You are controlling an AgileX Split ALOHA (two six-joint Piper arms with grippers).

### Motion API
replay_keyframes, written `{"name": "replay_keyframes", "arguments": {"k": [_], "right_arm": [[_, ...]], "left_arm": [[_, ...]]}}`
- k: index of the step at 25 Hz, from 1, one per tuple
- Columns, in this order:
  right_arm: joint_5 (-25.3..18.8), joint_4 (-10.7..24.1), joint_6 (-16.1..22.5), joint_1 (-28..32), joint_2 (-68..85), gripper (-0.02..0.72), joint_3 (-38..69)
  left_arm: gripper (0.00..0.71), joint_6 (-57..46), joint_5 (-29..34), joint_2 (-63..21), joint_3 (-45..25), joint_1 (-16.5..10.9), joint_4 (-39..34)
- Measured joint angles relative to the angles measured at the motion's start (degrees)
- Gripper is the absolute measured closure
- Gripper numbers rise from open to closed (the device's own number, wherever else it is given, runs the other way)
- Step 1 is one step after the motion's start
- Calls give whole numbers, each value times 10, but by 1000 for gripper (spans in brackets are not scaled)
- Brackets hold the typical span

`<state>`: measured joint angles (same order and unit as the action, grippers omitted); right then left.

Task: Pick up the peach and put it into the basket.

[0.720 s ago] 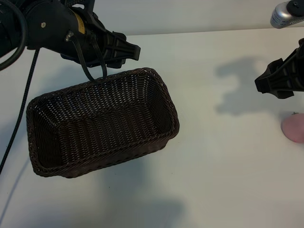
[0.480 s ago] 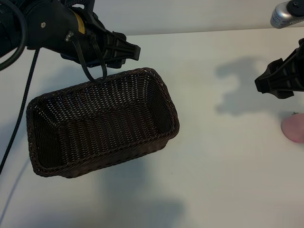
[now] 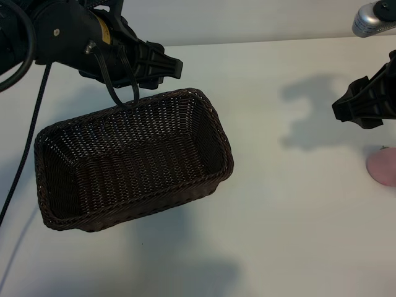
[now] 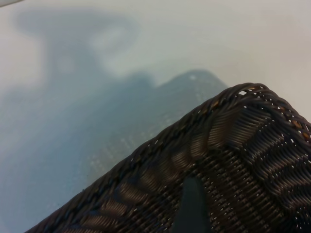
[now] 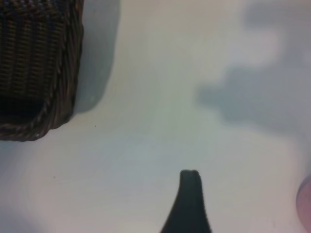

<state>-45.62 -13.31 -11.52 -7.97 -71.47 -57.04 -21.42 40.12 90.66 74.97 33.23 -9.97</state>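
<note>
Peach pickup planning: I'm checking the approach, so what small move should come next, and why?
Probably lower the right claw toward the peach. The peach lies on the table at the right edge, outside the basket, and the closed right claw hangs just above and beside it, holding nothing.

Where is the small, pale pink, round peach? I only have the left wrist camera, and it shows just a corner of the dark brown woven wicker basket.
Observer: The peach lies on the white table at the exterior view's right edge, well apart from the basket.
Operator: Is a gripper on it?
Observer: No. The right gripper hangs closed above it, not touching.
Operator: And the basket's inside?
Observer: Nothing lies in it. The left gripper hovers closed over its far rim.
</note>
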Motion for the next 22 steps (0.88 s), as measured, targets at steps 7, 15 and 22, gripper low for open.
{"name": "replay_keyframes", "arguments": {"k": [7, 15, 22], "right_arm": [[1, 0, 0, 0, 0, 123, 0], [4, 0, 1, 0, 0, 123, 0], [6, 0, 1, 0, 0, 123, 0]], "left_arm": [[118, 0, 2, 0, 0, 0, -8], [118, -96, 88, -66, -44, -34, -87], [118, -206, 71, -177, -218, -89, -115]]}}
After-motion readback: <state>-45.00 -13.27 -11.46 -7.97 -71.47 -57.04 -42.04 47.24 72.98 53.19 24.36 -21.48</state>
